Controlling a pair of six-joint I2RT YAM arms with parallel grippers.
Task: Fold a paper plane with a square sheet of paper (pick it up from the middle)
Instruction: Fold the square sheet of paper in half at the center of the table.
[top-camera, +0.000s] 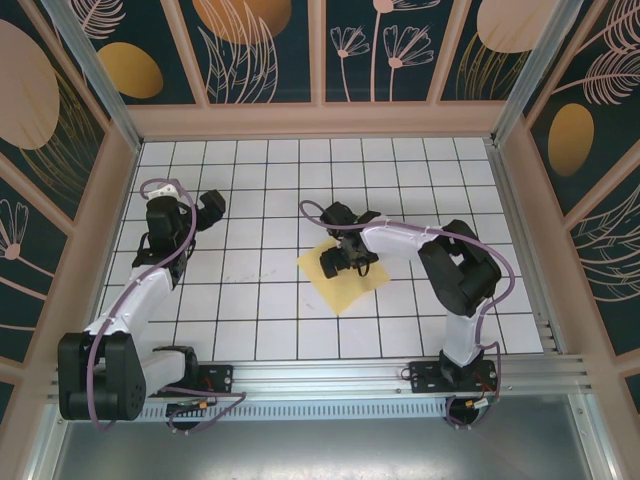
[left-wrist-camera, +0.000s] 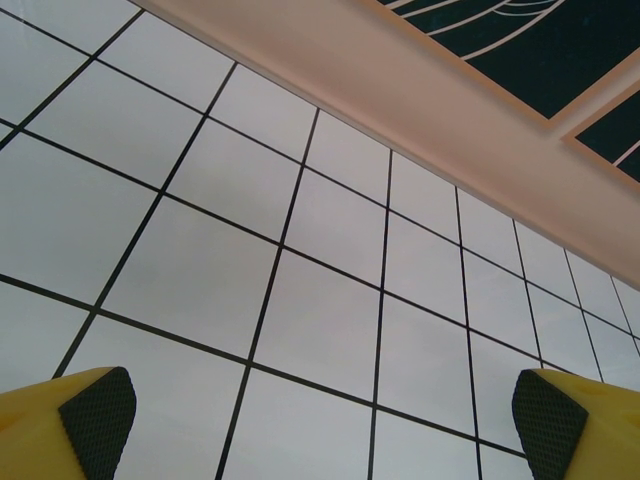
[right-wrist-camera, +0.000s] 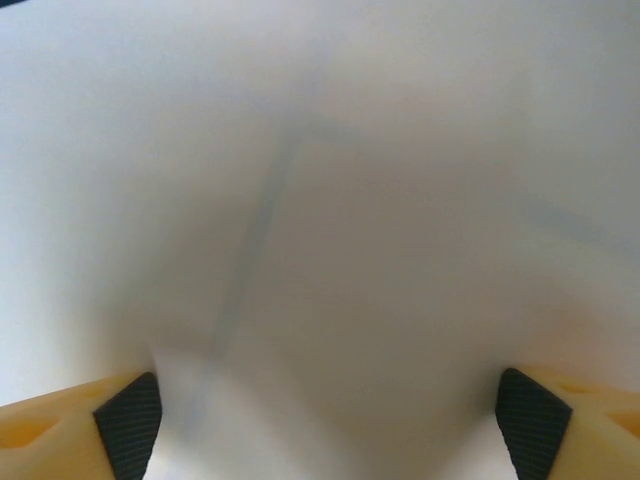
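The square sheet of paper (top-camera: 352, 288) is bright yellow and lies flat on the white grid table, turned like a diamond, near the middle. My right gripper (top-camera: 338, 262) points down over the sheet's middle, low against it. In the right wrist view the right gripper (right-wrist-camera: 330, 420) has its jaws wide apart, with a blurred pale surface very close beneath them and nothing between the pads (right-wrist-camera: 130, 425). My left gripper (top-camera: 208, 205) hovers at the far left, away from the sheet. In its wrist view the left gripper (left-wrist-camera: 325, 415) stands open over bare tiles. The paper plane is out of view.
A low pink wall (top-camera: 320, 122) with dark floral panels rings the table (top-camera: 260, 300). It runs across the left wrist view as a pink wall (left-wrist-camera: 470, 120) close ahead. An aluminium rail (top-camera: 330, 375) holds both arm bases at the near edge.
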